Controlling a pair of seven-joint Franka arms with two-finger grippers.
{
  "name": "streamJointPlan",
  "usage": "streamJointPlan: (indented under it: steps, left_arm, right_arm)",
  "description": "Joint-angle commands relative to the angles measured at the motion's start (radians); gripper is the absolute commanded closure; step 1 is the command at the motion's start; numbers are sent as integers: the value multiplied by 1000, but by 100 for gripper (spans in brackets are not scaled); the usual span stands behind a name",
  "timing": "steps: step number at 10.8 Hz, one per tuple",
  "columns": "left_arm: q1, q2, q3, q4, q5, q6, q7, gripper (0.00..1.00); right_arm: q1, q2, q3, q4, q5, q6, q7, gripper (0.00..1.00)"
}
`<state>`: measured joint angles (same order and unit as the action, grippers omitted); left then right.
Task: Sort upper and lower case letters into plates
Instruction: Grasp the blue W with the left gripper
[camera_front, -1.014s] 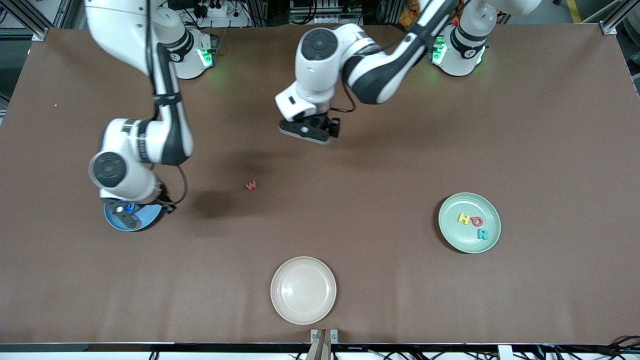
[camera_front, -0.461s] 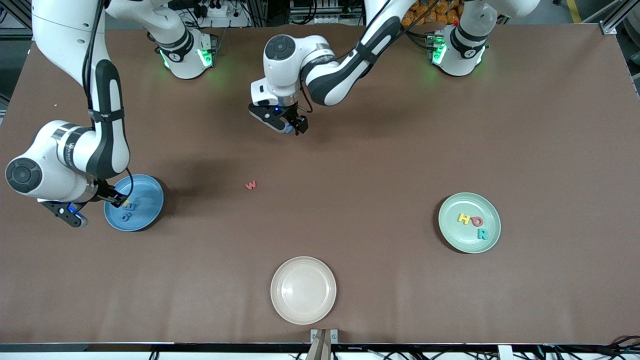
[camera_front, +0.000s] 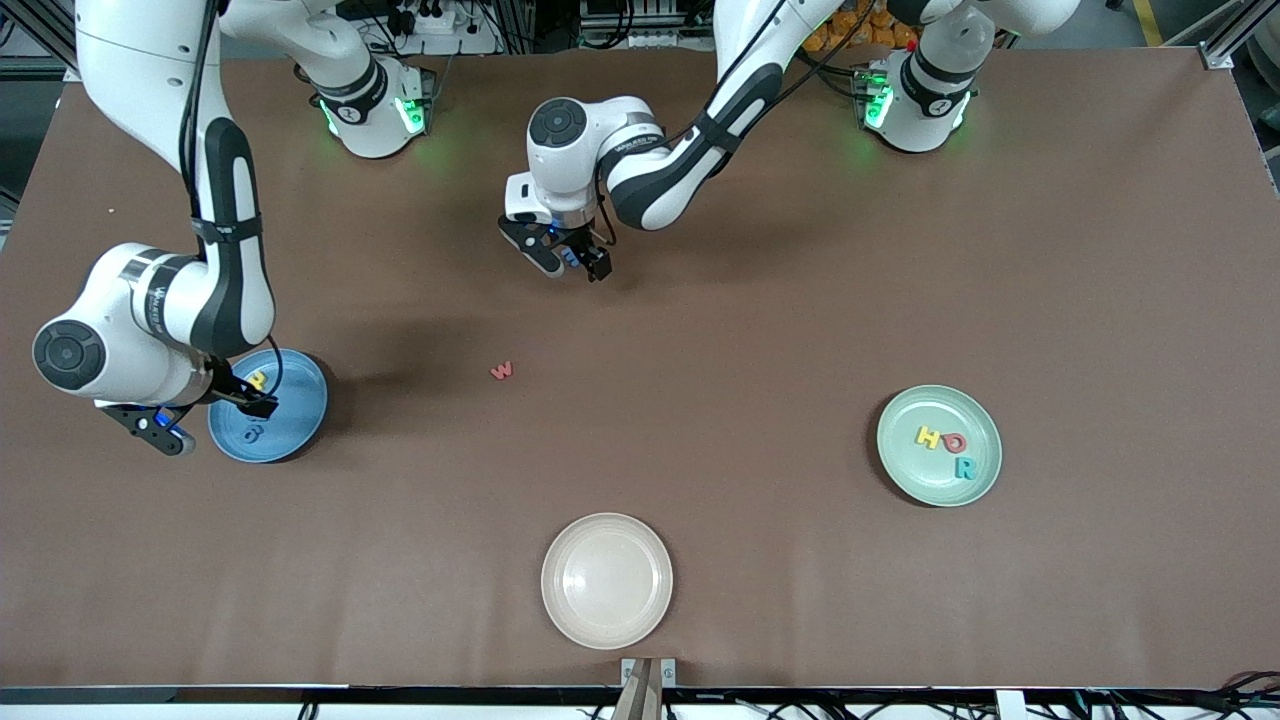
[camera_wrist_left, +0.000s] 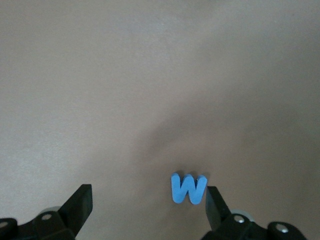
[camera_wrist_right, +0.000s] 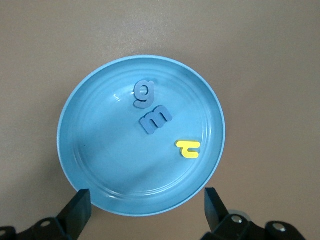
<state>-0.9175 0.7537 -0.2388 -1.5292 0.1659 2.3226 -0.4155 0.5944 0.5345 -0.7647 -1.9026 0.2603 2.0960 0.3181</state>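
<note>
- Right gripper (camera_front: 205, 420) hung with fingers apart over the light blue plate (camera_wrist_right: 90, 150), which held three letters.
- Left gripper (camera_front: 570, 262) stood spread around a blue W (camera_wrist_left: 188, 188).

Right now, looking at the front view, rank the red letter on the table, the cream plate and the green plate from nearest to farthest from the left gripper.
From the open left gripper, over the table's middle:
1. Red letter, loose on the table, nearer the camera.
2. Cream plate, at the table's camera-side edge.
3. Green plate, toward the left arm's end.
</note>
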Motion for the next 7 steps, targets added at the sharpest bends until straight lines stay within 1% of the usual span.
streamJointPlan:
  steps: [1,6,7]
  left_arm:
    - [-21,41,-7,21,21,-2,11,0]
    - [-44,79,-7,21,24,0,11,0]
    - [-49,87,-7,21,26,18,11,0]
  right_arm:
    - [11,-10,1,-3,8,-10,7,0]
    - [15,-10,1,-3,8,-11,7,0]
    - [15,-10,1,-3,8,-11,7,0]
